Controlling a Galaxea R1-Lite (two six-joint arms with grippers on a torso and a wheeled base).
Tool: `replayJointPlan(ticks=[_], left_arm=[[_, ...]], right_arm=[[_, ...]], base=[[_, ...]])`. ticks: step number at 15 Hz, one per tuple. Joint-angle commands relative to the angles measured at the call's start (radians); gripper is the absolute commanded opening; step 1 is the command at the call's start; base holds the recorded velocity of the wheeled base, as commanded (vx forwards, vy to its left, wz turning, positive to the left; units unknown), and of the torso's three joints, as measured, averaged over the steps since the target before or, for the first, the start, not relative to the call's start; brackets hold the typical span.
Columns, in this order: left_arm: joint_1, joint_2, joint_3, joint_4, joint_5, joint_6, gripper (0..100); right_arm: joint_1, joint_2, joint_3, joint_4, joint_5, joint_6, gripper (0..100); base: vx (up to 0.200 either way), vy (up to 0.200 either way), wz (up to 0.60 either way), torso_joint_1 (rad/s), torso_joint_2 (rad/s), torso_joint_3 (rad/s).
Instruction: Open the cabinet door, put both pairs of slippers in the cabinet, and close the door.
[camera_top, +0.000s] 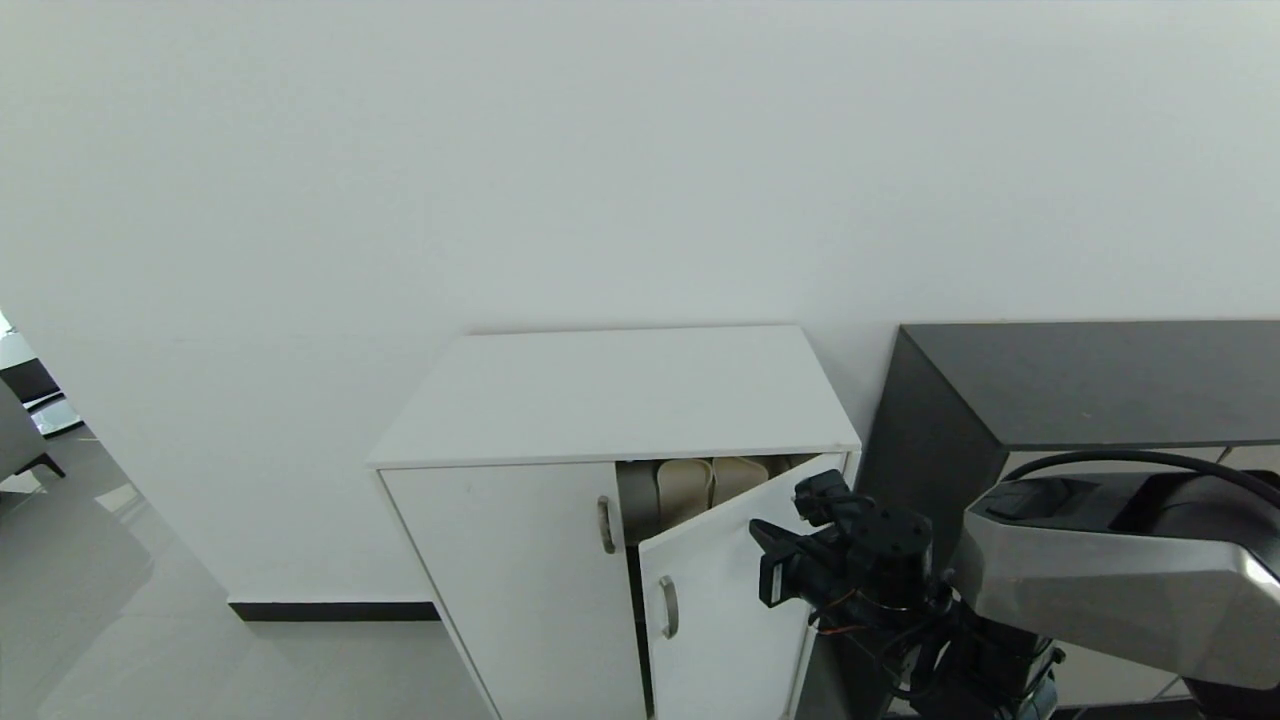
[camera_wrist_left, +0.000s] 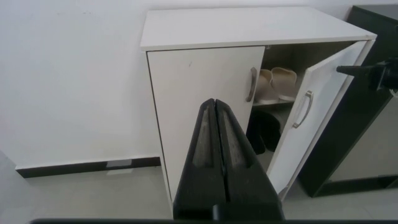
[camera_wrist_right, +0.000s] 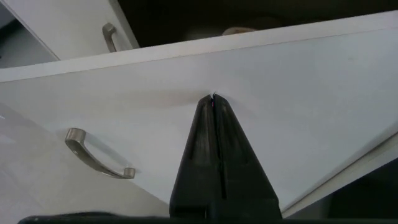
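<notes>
I count 2 pairs shelved, beige slippers (camera_wrist_left: 277, 84) and dark slippers (camera_wrist_left: 264, 132); only the door (camera_wrist_left: 329, 93) hangs ajar. My right gripper (camera_wrist_right: 213, 98), fingers together and empty, meets its face.

A plain white wall (camera_top: 640, 150) rises behind everything, evenly lit and bare. Along its foot runs a black baseboard (camera_top: 330, 611), meeting a pale, glossy floor (camera_top: 150, 650) that carries soft reflections. On the right, against the wall, stands a dark sideboard (camera_top: 1090, 380) with a flat matte top. At the far left edge, a grey chair (camera_top: 18, 440) with a dark leg stands on the floor.
</notes>
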Motion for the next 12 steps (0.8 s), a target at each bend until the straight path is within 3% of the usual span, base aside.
replayJointPlan(ticks=[1,12], left_arm=[[0.000,0.001,0.000,0.000,0.000,0.000,0],[0.000,0.001,0.000,0.000,0.000,0.000,0]], right_arm=[[-0.005,0.020,-0.031,0.010,-0.002,-0.001,0],[-0.062,0.040,-0.143,0.111,-0.008,-0.001,0]], base=[[0.000,0.000,0.00,0.000,0.00,0.000],[0.000,0.000,0.00,0.000,0.00,0.000]])
